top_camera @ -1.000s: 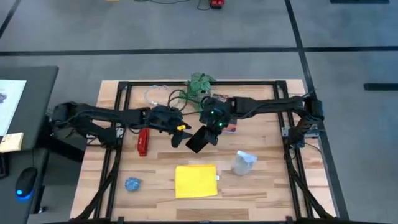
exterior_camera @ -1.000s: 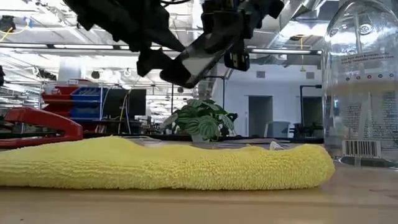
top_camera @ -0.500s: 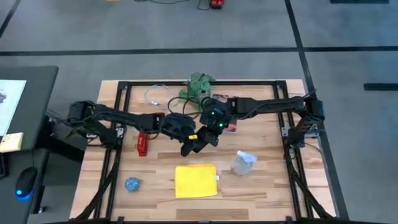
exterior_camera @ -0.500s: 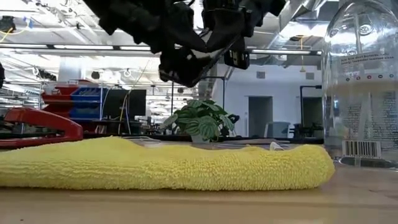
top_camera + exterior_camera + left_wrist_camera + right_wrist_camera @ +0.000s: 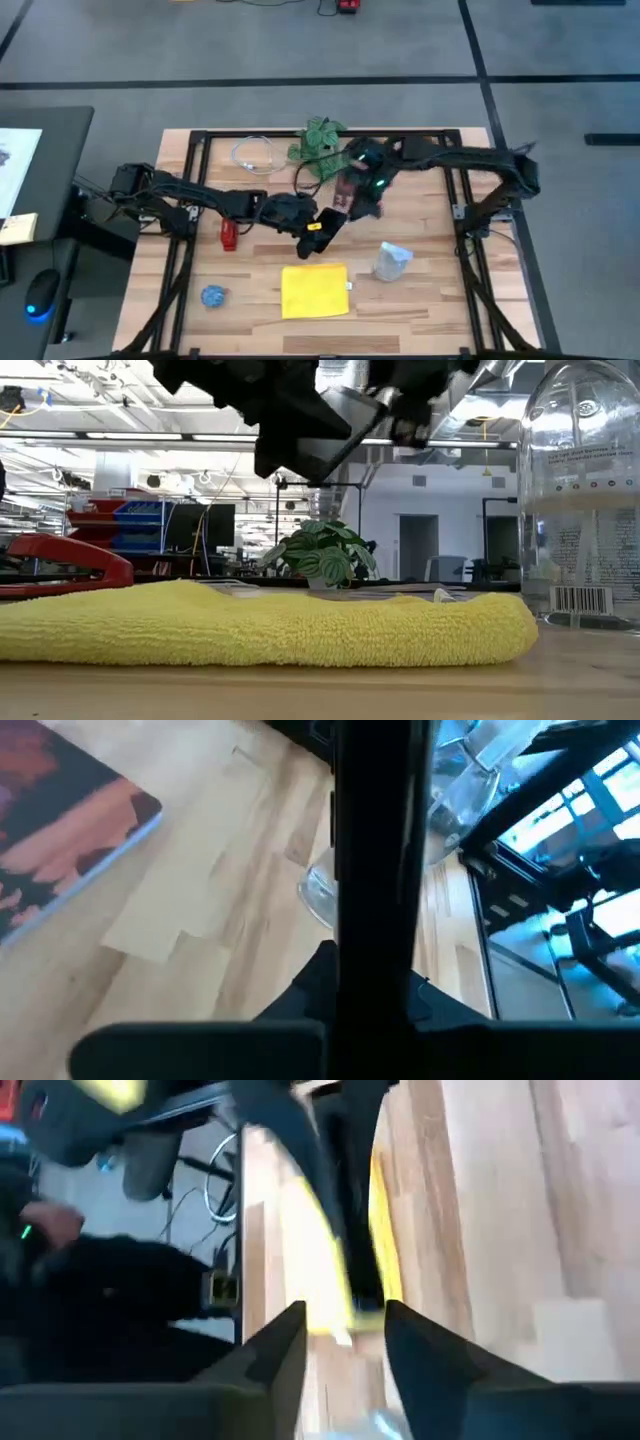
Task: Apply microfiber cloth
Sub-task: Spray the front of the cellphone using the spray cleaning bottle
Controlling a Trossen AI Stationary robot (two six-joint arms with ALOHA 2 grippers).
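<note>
Microfiber cloth (image 5: 315, 290) lies flat on the counter (image 5: 430, 300), near the front edge, roughly mid-width. Nothing touches it. In the low view the cloth (image 5: 260, 625) fills the foreground as a thick yellow fold.

Left end effector (image 5: 318, 224) is up off the counter, behind the cloth and slightly to its right. It is clamped on a black smartphone (image 5: 325, 222). In the left wrist view the phone (image 5: 372, 870) shows edge-on, a dark vertical slab held between the fingers. In the low view the phone (image 5: 325, 440) hangs tilted, high above the cloth.

Right end effector (image 5: 358, 192) sits further back, near the phone's upper end but apart from it. Its fingers (image 5: 275, 1360) are spread with a clear gap, holding nothing.

Other items on the counter:
- Clear plastic bottle (image 5: 391, 262) standing just right of the cloth; in the low view it (image 5: 580, 500) looms at the right edge.
- Red stapler (image 5: 229, 234) to the left, behind the cloth.
- Small blue object (image 5: 212, 296) left of the cloth, near the front.
- Potted plant (image 5: 318, 138) at the back edge, middle.
- Coil of white cable (image 5: 252, 155) left of the plant.
- Dark red book (image 5: 60, 830) visible in the left wrist view, flat on the wood.
</note>
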